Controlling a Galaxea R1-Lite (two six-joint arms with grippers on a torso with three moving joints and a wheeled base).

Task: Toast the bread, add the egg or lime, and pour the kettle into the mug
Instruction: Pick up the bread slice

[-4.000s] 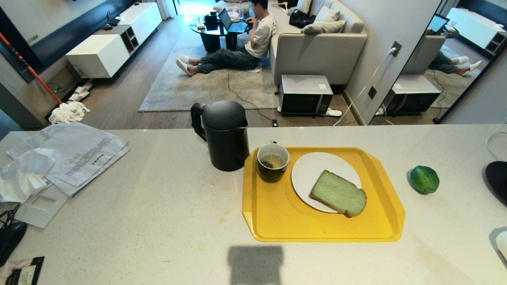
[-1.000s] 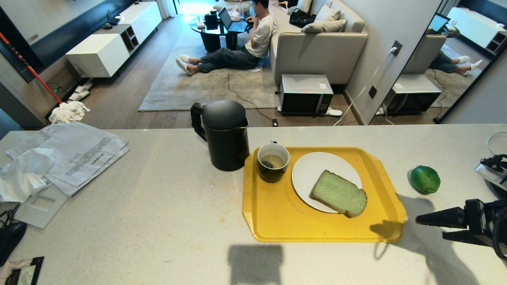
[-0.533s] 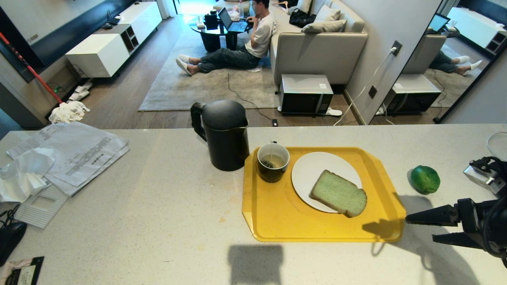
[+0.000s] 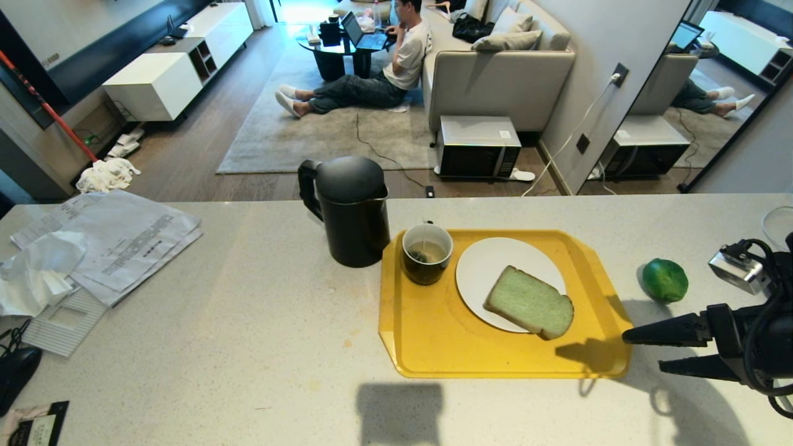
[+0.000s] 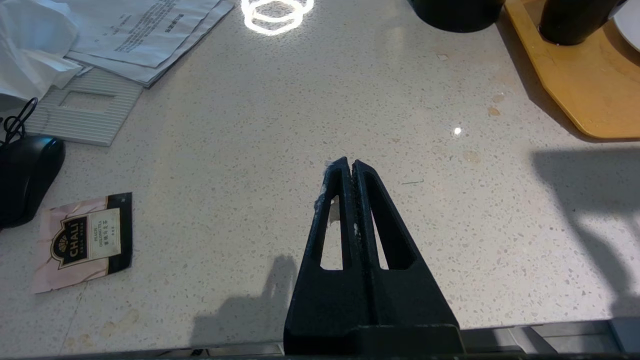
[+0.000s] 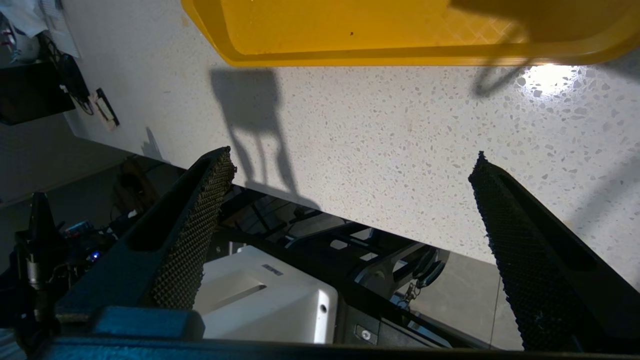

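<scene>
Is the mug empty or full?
Not empty. The mug stands upright on the yellow tray, holding dark liquid partway up its white inside, with a tea bag in it.

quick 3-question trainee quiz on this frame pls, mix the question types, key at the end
1. True or false: the bread lies on the white plate in the yellow tray.
2. Multiple choice: where is the lime? A) in the mug B) on the plate C) on the counter, on the robot's right of the tray.
3. Fill in: the right gripper hovers with its jaws ____, empty, near the tray's right front corner; the left gripper is parked shut over bare counter.

Key: 1 true; 2 C; 3 open.
</scene>
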